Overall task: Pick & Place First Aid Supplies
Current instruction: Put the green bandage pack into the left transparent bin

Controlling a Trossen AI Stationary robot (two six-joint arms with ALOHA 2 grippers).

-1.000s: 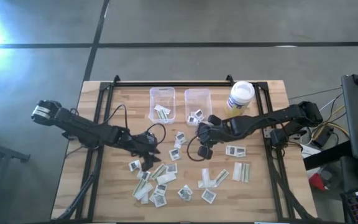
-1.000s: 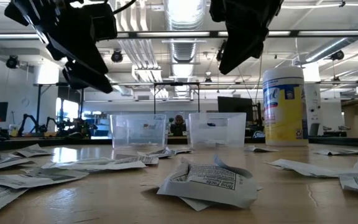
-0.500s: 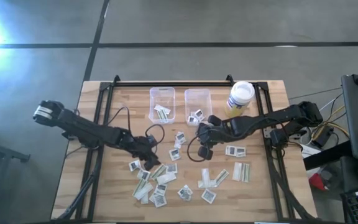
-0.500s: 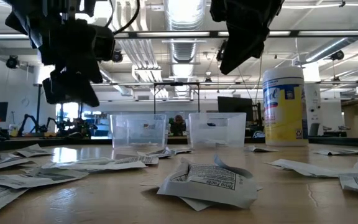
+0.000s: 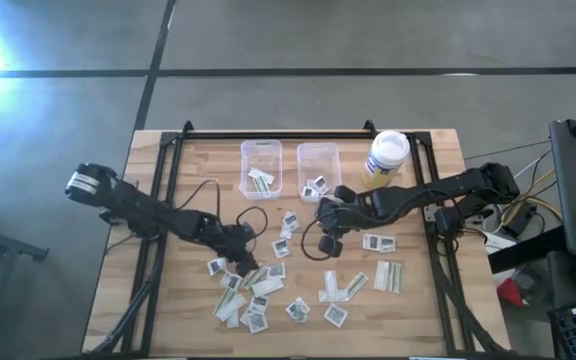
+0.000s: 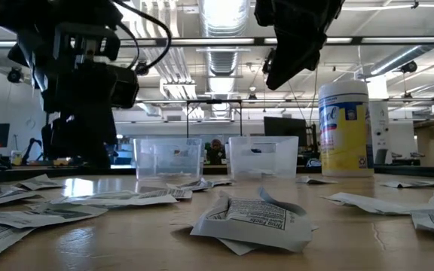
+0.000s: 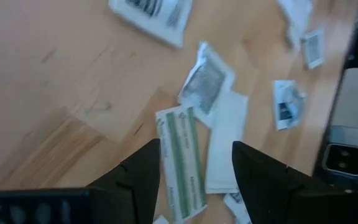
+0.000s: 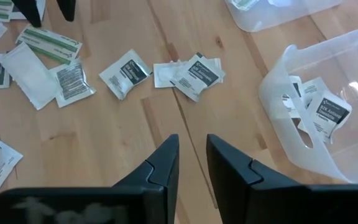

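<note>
High view: wooden table (image 5: 168,300); left gripper (image 5: 240,264) low over the near-left cluster of first aid supplies (image 5: 258,298), right gripper (image 5: 329,238) raised just in front of the right bin (image 5: 318,158), left bin (image 5: 261,155) beside it, each bin holding a few packets; jar (image 5: 387,153) at the far right corner. Low view: left arm down close to the tabletop, right arm hanging high above the bins, packets strewn across the foreground. Left wrist view: fingers (image 7: 143,163) about half open and empty, straddling a green-striped strip (image 7: 180,160) that lies against a plain white strip (image 7: 224,143). Right wrist view: right gripper's jaws stand a little apart, nothing between them, square packets on bare wood ahead. Handling note: the step in hand appears to be the left arm's pick of the green-striped strip; best done by centring on that strip alone, pressing the tips flat to the wood, and closing across its narrow width so the neighbouring white strip is not dragged along.
</note>
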